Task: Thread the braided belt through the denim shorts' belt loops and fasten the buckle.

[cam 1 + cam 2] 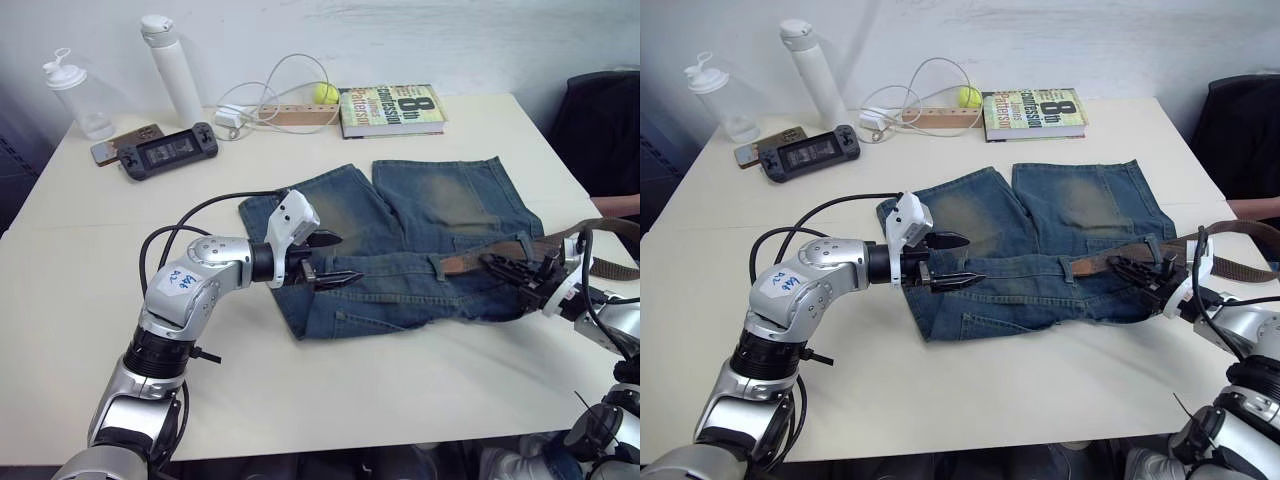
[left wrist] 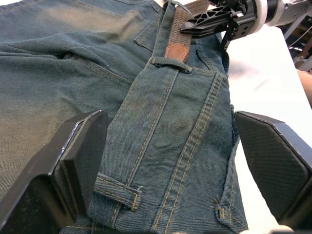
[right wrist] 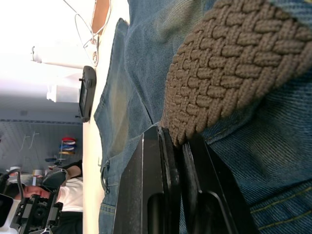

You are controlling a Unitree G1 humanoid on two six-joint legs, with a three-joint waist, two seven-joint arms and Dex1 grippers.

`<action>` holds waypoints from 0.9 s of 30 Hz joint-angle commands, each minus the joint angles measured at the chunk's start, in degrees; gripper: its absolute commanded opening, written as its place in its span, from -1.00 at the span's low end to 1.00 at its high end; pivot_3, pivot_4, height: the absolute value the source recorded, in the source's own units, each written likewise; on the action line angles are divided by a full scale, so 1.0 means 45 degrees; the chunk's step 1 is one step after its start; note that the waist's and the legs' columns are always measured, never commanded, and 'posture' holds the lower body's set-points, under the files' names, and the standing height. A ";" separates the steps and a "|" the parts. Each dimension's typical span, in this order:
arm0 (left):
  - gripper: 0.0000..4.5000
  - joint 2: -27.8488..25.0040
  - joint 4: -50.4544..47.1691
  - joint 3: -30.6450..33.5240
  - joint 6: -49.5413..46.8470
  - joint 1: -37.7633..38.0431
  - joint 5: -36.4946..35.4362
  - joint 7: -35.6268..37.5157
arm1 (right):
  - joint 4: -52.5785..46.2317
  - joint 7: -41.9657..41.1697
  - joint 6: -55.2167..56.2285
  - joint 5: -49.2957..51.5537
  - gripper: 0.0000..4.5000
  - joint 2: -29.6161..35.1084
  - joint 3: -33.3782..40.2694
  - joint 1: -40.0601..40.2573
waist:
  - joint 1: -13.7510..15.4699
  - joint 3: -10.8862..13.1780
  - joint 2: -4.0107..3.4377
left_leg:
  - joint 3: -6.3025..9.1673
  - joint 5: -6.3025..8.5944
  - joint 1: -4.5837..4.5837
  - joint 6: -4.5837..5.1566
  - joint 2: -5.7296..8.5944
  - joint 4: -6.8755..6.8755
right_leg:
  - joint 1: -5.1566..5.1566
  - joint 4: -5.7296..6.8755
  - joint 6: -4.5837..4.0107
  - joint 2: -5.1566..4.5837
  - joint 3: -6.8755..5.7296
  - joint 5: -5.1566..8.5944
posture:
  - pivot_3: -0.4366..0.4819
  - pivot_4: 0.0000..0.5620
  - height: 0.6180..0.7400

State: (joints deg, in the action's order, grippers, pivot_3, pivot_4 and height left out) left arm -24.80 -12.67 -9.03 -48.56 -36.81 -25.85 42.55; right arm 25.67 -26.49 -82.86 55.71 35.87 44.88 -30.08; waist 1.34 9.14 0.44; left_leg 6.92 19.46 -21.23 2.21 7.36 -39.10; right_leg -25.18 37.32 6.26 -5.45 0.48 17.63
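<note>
Two claws are seen low over a white counter (image 1: 420, 350). The left claw (image 1: 335, 260) is held open above the waistband at the shorts' 9 o'clock side, fingers spread wide either side of the denim, nothing gripped. The right claw (image 1: 1137, 272), at 3 o'clock of the denim shorts (image 1: 420, 235), is clamped on the braided belt (image 3: 229, 73), the woven strap pinched between its two fingers.

The shorts are laid flat at the counter's middle, waistband toward the near edge, legs pointing to 12 o'clock. The belt is run along the waistband from the right, its leather tip (image 2: 175, 50) lying just at one of the belt loops (image 2: 170, 63); the rest trails off toward 3 o'clock.

Farther back, a book (image 1: 392, 108), a tennis ball (image 1: 326, 93), a white cable (image 1: 275, 85), a handheld console (image 1: 168, 150) and two bottles (image 1: 172, 65) are ranged along the far edge.
</note>
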 commanded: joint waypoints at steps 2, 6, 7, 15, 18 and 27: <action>1.00 0.0003 -0.0340 0.0186 0.0223 -0.0133 -0.0131 0.0050 | -0.0382 0.0254 -0.0650 0.0961 -0.99 -0.0882 0.0601 -0.0155 | -0.0035 0.0000 -0.0001 | -0.0002 0.0000 0.0000 0.0000 -0.0001 0.0000 | -0.0001 0.0002 0.0000 0.0002 0.0003 0.0000 | -0.05 -0.47 1.00; 1.00 0.0035 -0.0359 0.0183 0.0201 -0.0149 -0.0126 -0.0002 | -0.0941 0.0303 -0.1146 0.1237 -0.99 -0.1806 0.0304 0.0172 | -0.0036 -0.0002 -0.0004 | -0.0001 0.0000 0.0001 -0.0001 -0.0004 0.0001 | -0.0002 0.0002 0.0000 0.0003 0.0002 0.0000 | -0.05 -0.47 1.00; 1.00 0.0044 -0.0360 0.0180 0.0194 -0.0163 -0.0127 -0.0011 | -0.1001 0.0336 -0.1066 0.1141 -0.99 -0.2008 0.0112 0.0221 | -0.0035 -0.0003 -0.0005 | 0.0000 0.0000 0.0001 -0.0001 -0.0004 0.0000 | -0.0002 0.0004 0.0000 0.0003 0.0002 0.0000 | -0.05 -0.47 1.00; 1.00 0.0051 -0.0541 0.0201 0.0096 -0.0175 -0.0154 -0.0120 | -0.1799 0.1236 -0.0427 0.0891 -0.99 -0.3437 -0.0758 -0.0163 | -0.0378 -0.0012 0.0005 | 0.0001 0.0001 0.0012 -0.0006 -0.0009 -0.0001 | 0.0001 0.0014 -0.0001 0.0010 0.0003 0.0000 | -0.05 -0.47 1.00; 1.00 0.0074 -0.0605 0.0148 0.0097 -0.0121 -0.0153 -0.0172 | -0.2476 0.1942 -0.0928 0.1184 -0.99 -0.4024 -0.0636 -0.0161 | -0.0500 -0.0014 0.0003 | 0.0003 0.0001 0.0015 -0.0008 -0.0016 0.0002 | -0.0003 0.0022 -0.0012 0.0015 0.0002 0.0007 | -0.05 -0.47 1.00; 1.00 0.0259 -0.0416 -0.0253 0.0310 -0.0341 0.0006 -0.0047 | -0.4457 0.3693 -0.1668 0.2001 -0.63 -0.5364 -0.0165 0.0167 | -0.0631 -0.0017 -0.0003 | 0.0012 0.0001 0.0009 -0.0012 -0.0013 0.0012 | -0.0021 0.0031 -0.0024 0.0013 0.0000 0.0013 | -0.05 -0.47 1.00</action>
State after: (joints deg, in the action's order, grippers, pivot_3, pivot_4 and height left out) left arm -23.60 -12.85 -10.25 -48.30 -37.36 -25.85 42.02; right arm 7.69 -10.50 -88.94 62.68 11.94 43.92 -30.06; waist -1.50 9.06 0.43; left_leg 6.98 19.46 -21.19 2.15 7.31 -39.04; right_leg -25.28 37.46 6.15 -5.40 0.48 17.69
